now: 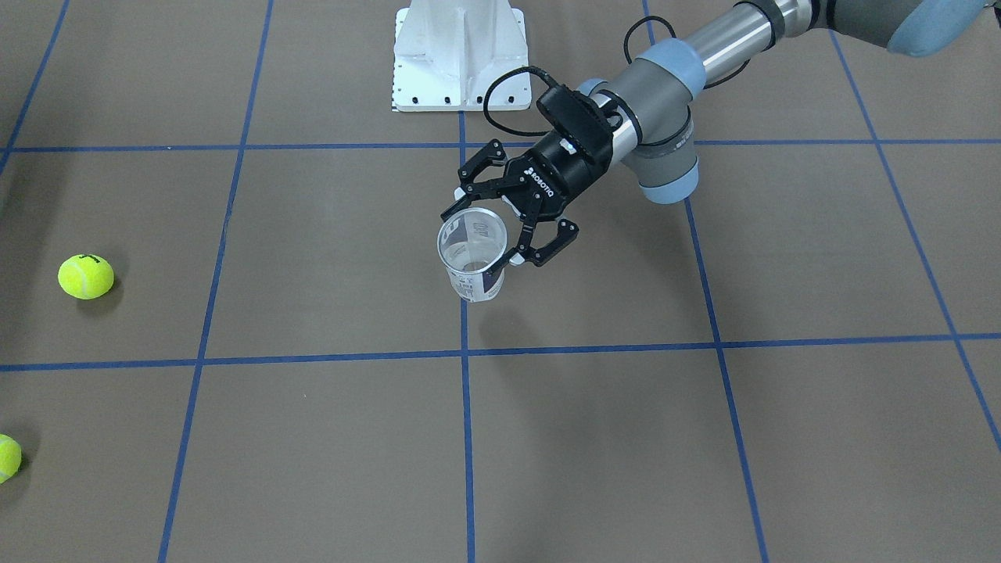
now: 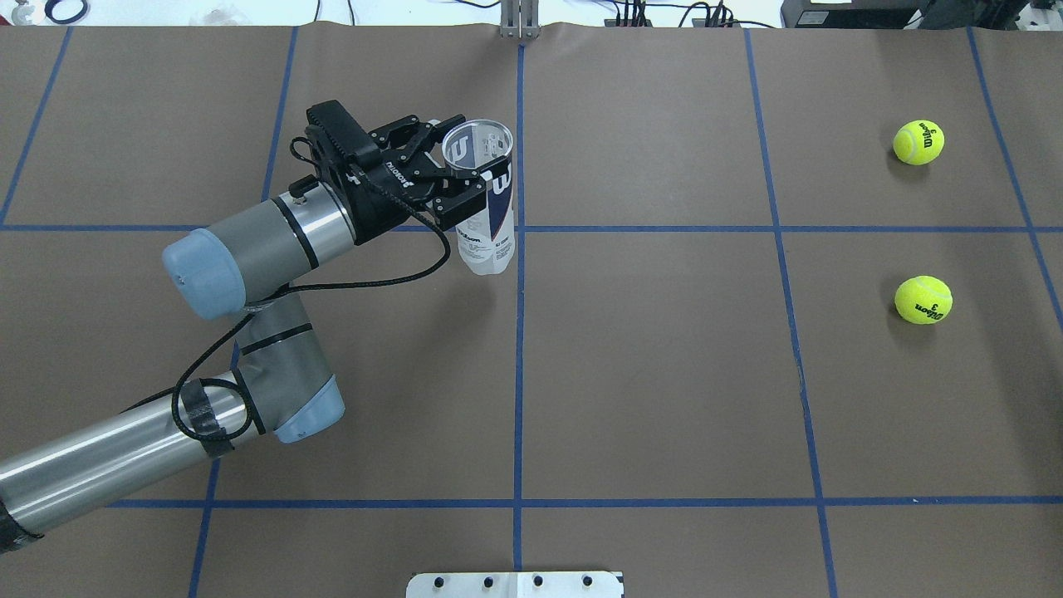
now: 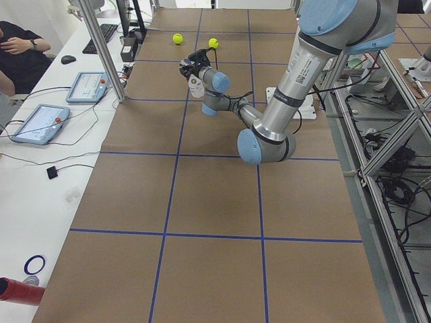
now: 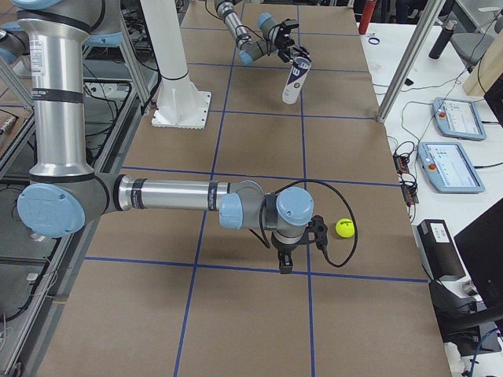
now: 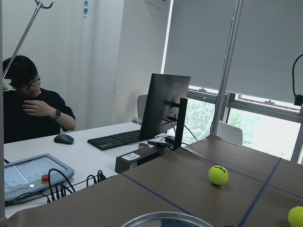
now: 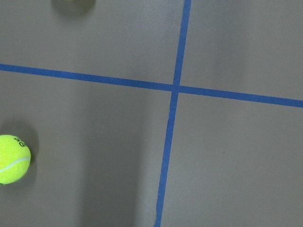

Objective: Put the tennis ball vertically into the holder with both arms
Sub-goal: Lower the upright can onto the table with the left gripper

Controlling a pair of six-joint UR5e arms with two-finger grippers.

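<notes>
**Clear holder gripped, balls lying loose**

Clear plastic, the holder (image 2: 488, 218) hung mouth-up off the table (image 2: 664, 399), at 11 o'clock from its centre. Your left gripper (image 2: 462, 169) pinched it near the rim. Two balls (image 2: 918, 142) (image 2: 923, 300) lay at 2 and 3 o'clock. Your right gripper (image 4: 284, 265) pointed down, and it was spread wide.

robotics lab: blue-taped table (image 2: 664, 374), teach pendants (image 3: 86, 86), operator's desk (image 5: 94, 156) with monitor (image 5: 163, 104)
</notes>
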